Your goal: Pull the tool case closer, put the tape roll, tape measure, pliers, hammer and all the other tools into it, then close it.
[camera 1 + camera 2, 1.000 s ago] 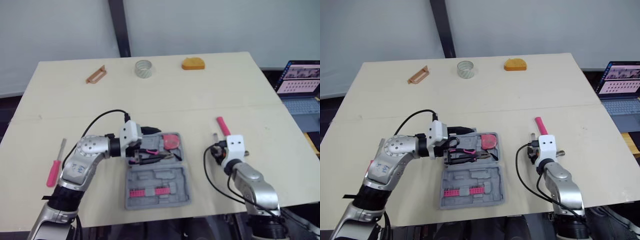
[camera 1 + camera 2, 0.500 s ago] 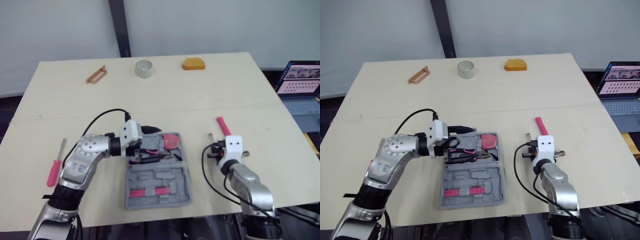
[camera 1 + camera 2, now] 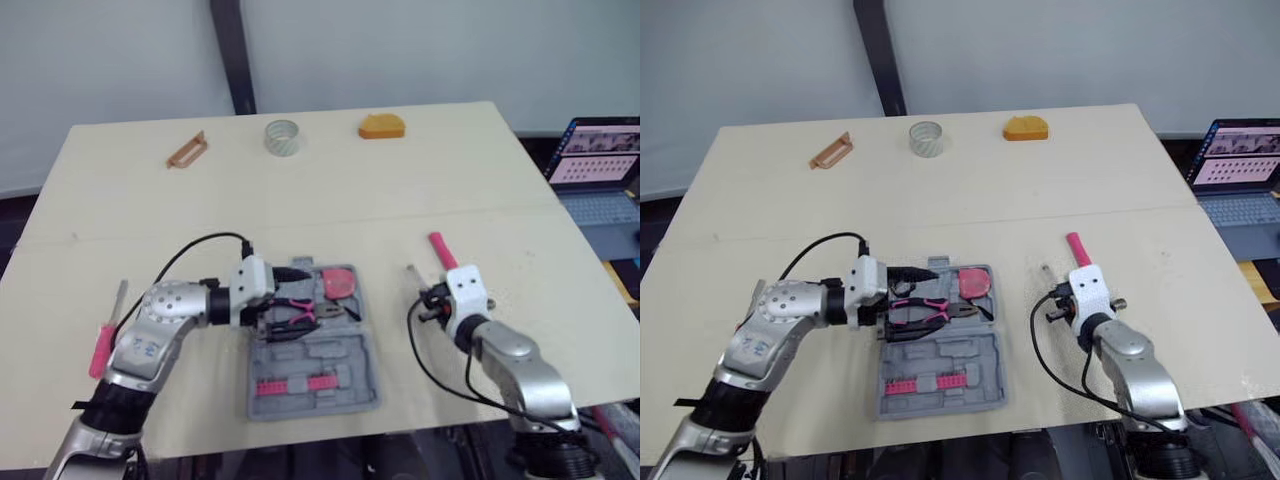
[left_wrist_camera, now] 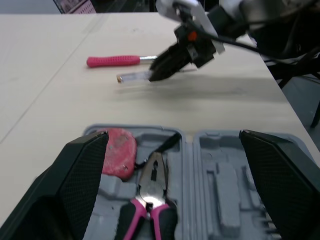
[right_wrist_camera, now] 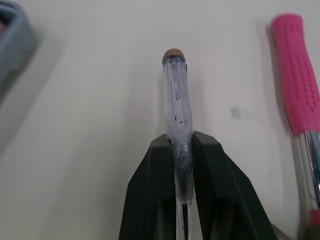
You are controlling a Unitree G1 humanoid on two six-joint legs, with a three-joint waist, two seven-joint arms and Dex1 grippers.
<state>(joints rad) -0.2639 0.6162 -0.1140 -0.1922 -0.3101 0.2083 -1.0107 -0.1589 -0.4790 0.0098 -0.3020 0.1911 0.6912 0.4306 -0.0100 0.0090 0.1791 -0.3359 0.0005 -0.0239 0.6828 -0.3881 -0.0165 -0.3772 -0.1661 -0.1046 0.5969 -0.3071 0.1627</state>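
The grey tool case (image 3: pixel 340 375) lies open near the table's front edge. In it are pink-handled pliers (image 4: pixel 150 195), a red tape measure (image 4: pixel 117 157) and a pink bit strip (image 3: pixel 298 384). My left gripper (image 3: pixel 293 300) hovers open just over the pliers' handles, holding nothing. My right gripper (image 5: pixel 182 150) is shut on a clear-handled screwdriver (image 5: pixel 176 95), low over the table to the right of the case. The pink-handled hammer (image 3: pixel 440 248) lies right beside it. The tape roll (image 3: pixel 283 137) stands at the far edge.
A pink screwdriver (image 3: pixel 103 335) lies at the left front. An orange-brown handle-shaped tool (image 3: pixel 187 150) and an orange object (image 3: pixel 383 126) rest along the far edge. A laptop (image 3: pixel 600 160) sits off the table to the right.
My left gripper has drawn back leftward; the pliers lie in the case. The right gripper has turned a little with the clear screwdriver. The camera shifted slightly.
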